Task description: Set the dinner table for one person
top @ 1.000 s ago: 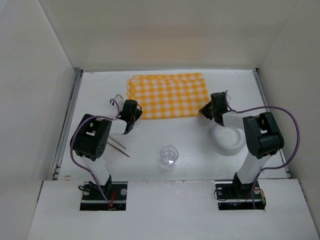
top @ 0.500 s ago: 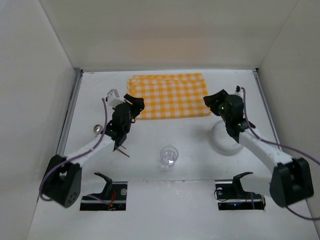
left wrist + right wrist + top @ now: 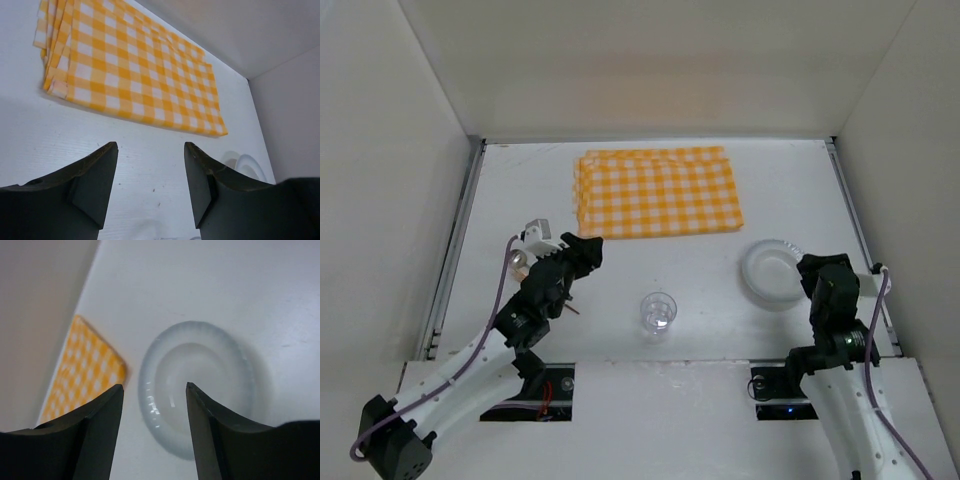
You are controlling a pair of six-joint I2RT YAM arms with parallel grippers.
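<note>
The dinner table [image 3: 510, 190] is a wide matte-white surface. A folded orange-and-white checked cloth [image 3: 658, 191] lies flat at its far middle, also seen in the left wrist view [image 3: 130, 75]. My left gripper [image 3: 584, 250] hovers near the cloth's near left corner, open [image 3: 150, 147], with only bare table between its fingers. My right gripper [image 3: 807, 268] is open [image 3: 154, 387] over the right edge of a clear plate [image 3: 197, 385], touching nothing. A clear glass [image 3: 658, 311] stands upright in the near middle.
The plate [image 3: 770, 272] sits right of the glass, and its rim shows in the left wrist view [image 3: 246, 165]. Thin brown sticks [image 3: 572, 307] poke out from under my left arm. A small round object [image 3: 520, 262] lies at the left. Walls close in three sides.
Both grippers, shut at the cloth's near corners a second ago, have opened. Both arms have drawn back toward the near edge. The cloth stays flat.
</note>
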